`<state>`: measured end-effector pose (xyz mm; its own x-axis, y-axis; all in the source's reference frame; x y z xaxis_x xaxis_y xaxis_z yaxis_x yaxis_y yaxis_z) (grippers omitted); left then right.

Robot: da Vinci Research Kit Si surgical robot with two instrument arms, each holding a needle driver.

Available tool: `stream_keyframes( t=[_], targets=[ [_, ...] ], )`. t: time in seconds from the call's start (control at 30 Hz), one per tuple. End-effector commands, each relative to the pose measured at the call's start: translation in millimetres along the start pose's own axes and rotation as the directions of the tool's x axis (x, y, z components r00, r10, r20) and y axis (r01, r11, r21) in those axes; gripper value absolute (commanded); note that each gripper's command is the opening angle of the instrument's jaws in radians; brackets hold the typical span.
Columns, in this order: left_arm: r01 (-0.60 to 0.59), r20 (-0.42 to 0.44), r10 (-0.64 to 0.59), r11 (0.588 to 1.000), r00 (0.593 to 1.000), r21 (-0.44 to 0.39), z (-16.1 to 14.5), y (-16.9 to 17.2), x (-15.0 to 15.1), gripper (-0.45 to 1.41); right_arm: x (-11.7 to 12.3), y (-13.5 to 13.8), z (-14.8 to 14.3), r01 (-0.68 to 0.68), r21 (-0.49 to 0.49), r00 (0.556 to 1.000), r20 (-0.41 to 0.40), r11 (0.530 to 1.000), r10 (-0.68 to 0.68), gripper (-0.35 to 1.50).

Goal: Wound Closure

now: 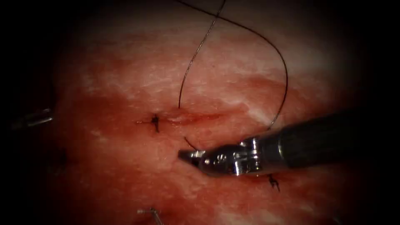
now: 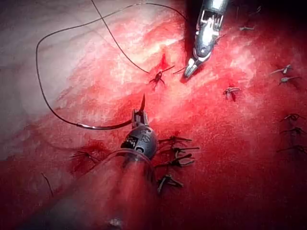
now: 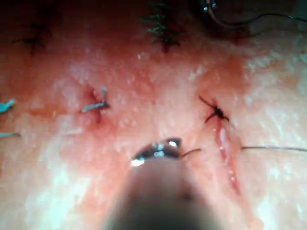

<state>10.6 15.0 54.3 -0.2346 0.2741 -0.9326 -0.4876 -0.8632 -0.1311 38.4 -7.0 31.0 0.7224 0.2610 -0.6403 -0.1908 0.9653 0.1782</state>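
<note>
My left tool [image 2: 139, 116] is clamped on the needle [image 2: 106, 128], gripping it near the point. It sits well to the left of the cut [image 1: 189, 118], clear of the tissue [image 1: 125, 75]. The sharp tip juts out past the jaws and aims toward the cut, and the thin dark steel body arcs back away from it, its long axis lying roughly flat over the surface. My right tool [image 1: 185, 155] lies just below the cut with its jaws together, and they look closed on the short curled tail of thread [image 1: 190, 143]. From the upper lip of the cut a fine dark strand rises out of the tissue, and the rest of the thread sweeps in a wide loop above the cut and down behind my right shaft. At the cut's left end sits a small black knot [image 1: 155, 122]. The tissue is pale, grainy and moist, wet with red fluid [image 1: 137, 166] around the cut. Bristly older stitches [image 2: 175, 153] lie farther from the cut, beside my left tool.
</note>
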Motion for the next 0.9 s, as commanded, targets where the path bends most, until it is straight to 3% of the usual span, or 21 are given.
stream_keyframes(
  t=[0.03,0.13,0.27,0.3,0.33,0.43,0.57,0.67,0.77,0.9],
  targets=[
    [0.004,0.001,-0.004,1.000,1.000,-0.004,0.3,0.8,-0.5,-0.45,-0.2,-0.9,-0.2,0.001,0.001,1.000,0.004,1.000,-0.001,-0.35],
    [0.004,0.001,-0.004,1.000,1.000,-0.003,0.4,0.8,-0.5,-0.45,0.3,-1.7,-1.3,0.003,0.023,1.000,-0.004,1.000,-0.003,-0.35],
    [0.004,0.001,-0.004,1.000,1.000,-0.004,0.3,0.8,-0.5,-0.45,1.1,-3.5,-3.7,0.015,0.030,0.987,-0.159,0.999,-0.010,-0.32],
    [0.004,0.001,-0.004,1.000,1.000,-0.004,0.3,0.8,-0.5,-0.45,1.1,-4.0,-4.4,0.020,0.033,0.986,-0.168,0.999,-0.014,0.02],
    [0.004,0.001,-0.004,1.000,1.000,-0.005,0.3,0.8,-0.5,-0.45,1.0,-4.7,-5.2,0.027,0.042,0.985,-0.173,0.999,-0.019,0.22],
    [0.004,0.000,-0.004,1.000,1.000,-0.007,0.1,0.6,-0.5,-0.45,0.2,-5.8,-7.4,0.029,0.026,0.983,-0.180,0.999,-0.024,0.44],
    [0.005,0.001,-0.005,1.000,1.000,-0.010,-0.5,0.1,-0.6,-0.45,-3.1,-5.1,-10.1,0.014,-0.022,0.982,-0.188,1.000,-0.018,0.49],
    [0.005,0.002,-0.005,1.000,1.000,-0.008,-0.4,0.1,-0.7,-0.45,-4.5,-3.7,-9.8,-0.005,-0.043,0.984,-0.180,0.999,-0.003,0.62],
    [0.004,0.003,-0.004,1.000,1.000,-0.004,-0.1,0.4,-0.7,-0.45,-5.3,-1.5,-7.7,-0.029,-0.066,0.981,-0.195,0.997,0.016,0.88],
    [0.009,0.003,-0.009,1.000,1.000,-0.003,0.0,0.5,-0.7,-0.45,-5.5,0.1,-5.3,-0.041,-0.066,0.976,-0.215,0.997,0.026,0.98]
  ],
)
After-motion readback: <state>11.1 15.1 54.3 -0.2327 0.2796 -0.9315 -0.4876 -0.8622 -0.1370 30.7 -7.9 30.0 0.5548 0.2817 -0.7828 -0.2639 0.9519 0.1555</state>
